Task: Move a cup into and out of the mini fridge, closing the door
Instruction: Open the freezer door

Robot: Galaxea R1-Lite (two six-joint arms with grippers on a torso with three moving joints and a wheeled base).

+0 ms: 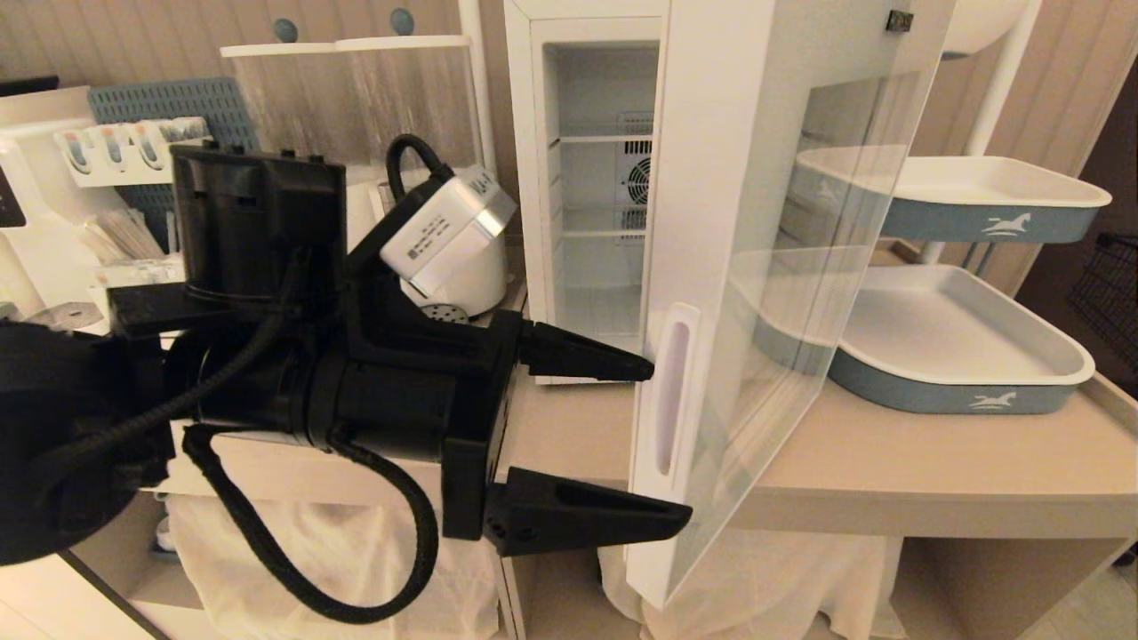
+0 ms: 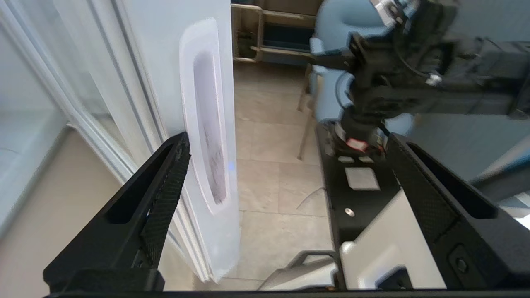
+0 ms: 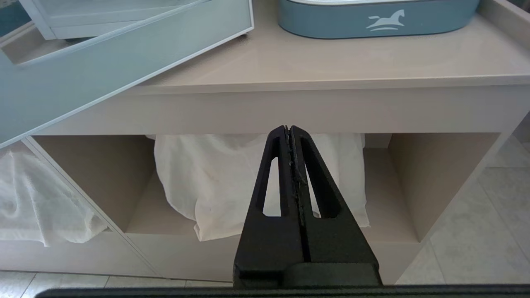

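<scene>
Black left hand [image 1: 662,440] reaches level, fingers spread, at the door [image 1: 702,293] edge.

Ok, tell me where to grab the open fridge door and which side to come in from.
Take the door at its long vertical recessed handle on the free edge, coming in level from the robot's left, where the open left end effector already stands with its fingertips at the handle. The slot runs upright, so one finger probably hooks into it while the other goes behind the frame.
</scene>
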